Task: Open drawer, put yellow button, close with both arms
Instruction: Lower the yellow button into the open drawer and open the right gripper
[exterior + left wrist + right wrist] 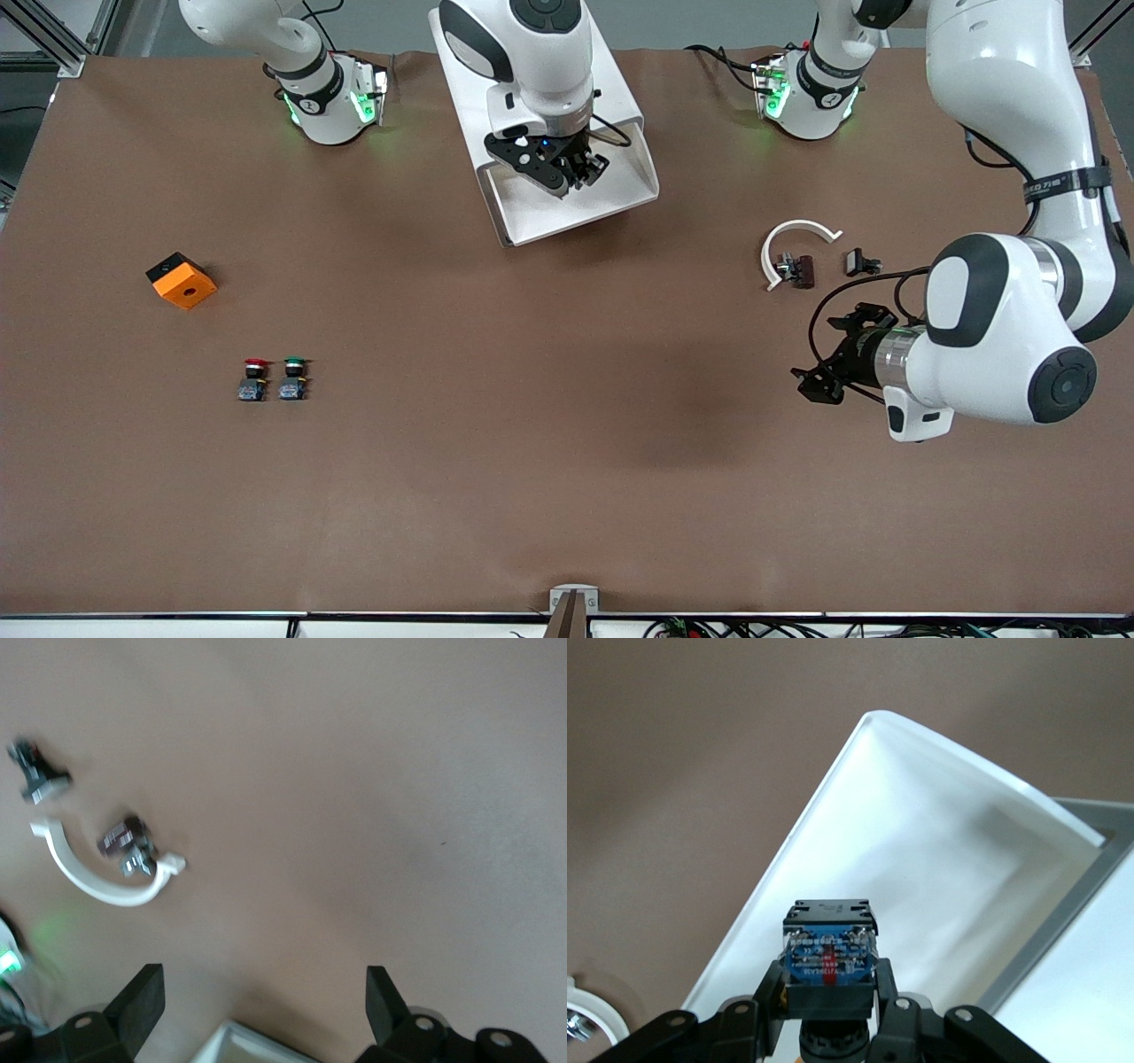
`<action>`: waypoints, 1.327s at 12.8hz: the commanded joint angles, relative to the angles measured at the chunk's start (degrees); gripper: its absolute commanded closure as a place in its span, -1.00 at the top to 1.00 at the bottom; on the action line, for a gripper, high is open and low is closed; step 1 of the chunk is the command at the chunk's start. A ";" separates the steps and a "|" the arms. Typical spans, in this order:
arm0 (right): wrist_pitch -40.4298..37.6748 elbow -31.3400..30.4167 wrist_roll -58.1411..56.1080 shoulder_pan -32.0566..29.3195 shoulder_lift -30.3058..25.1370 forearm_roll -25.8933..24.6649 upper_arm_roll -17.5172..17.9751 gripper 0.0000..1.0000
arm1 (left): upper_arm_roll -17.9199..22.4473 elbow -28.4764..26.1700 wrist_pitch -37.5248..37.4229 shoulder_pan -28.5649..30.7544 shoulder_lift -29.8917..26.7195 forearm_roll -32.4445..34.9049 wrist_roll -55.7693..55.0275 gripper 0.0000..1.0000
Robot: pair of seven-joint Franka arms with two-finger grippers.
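The white cabinet (622,89) stands at the table's middle, between the arm bases. Its top drawer (580,221) is pulled out toward the front camera and shows as a white tray in the right wrist view (921,850). My right gripper (567,170) hangs over the open drawer, shut on the yellow button (830,955), whose bluish base block points away from the fingers. Its cap is hidden between them. My left gripper (819,383) is open and empty, high over the bare table toward the left arm's end. The left wrist view (261,992) shows a corner of the drawer (237,1047).
A red-capped button (254,379) and a green-capped button (294,378) stand side by side toward the right arm's end. An orange block (182,281) lies farther from the camera than they do. A white curved clip (795,232) and small dark parts (797,269) lie near the left gripper.
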 commanded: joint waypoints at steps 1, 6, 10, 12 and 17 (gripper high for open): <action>2.63 0.21 7.37 2.51 1.89 -3.78 -0.53 -1.00 | -0.81 -2.23 2.46 -1.21 -3.83 3.14 8.98 1.00; 2.82 0.30 7.22 3.48 3.39 -4.58 -0.53 -0.22 | -0.99 -2.67 4.66 -2.70 -5.51 4.97 22.80 1.00; 1.86 2.75 1.96 2.43 3.21 -4.32 -0.79 1.00 | -1.70 -3.29 7.56 -3.23 -6.04 5.51 28.97 1.00; 0.71 3.98 0.45 1.81 3.21 -3.96 -0.80 1.00 | -2.13 -3.20 9.14 -4.37 -5.51 5.51 28.97 1.00; -3.67 8.19 -12.61 -3.97 3.21 -2.83 -0.71 1.00 | -2.14 -3.11 10.11 -5.52 -4.90 5.51 28.97 1.00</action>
